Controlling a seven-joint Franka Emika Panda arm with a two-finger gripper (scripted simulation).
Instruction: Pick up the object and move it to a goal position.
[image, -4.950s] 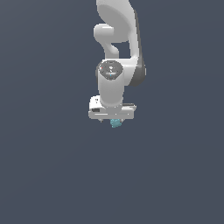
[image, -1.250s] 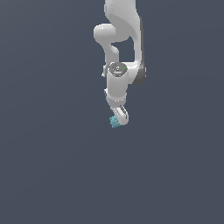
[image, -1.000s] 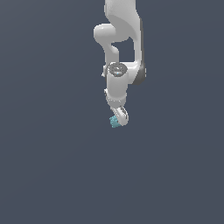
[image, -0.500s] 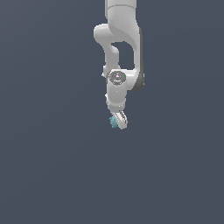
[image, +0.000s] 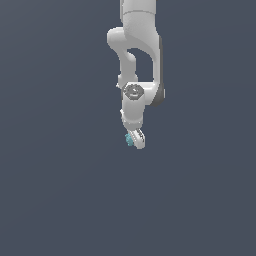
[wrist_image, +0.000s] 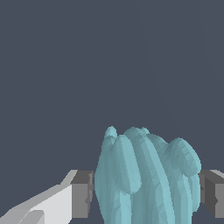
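The pick-up isn't done yet, since the end effector is still open around the teal object, which sits between its grey pads, not yet lifted, leaving the grip, the lift and the carry to a goal that neither view shows.

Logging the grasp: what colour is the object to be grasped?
Teal object, ridged surface; wrist view shows it best, between the pincer pads.

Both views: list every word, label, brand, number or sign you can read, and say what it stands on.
None: no readable text in either view.
Arm: plain white, no marking.
Tool: white with grey pads, unmarked.
Teal object between the pads: bumpy surface, no label.
Background: plain dark grey.
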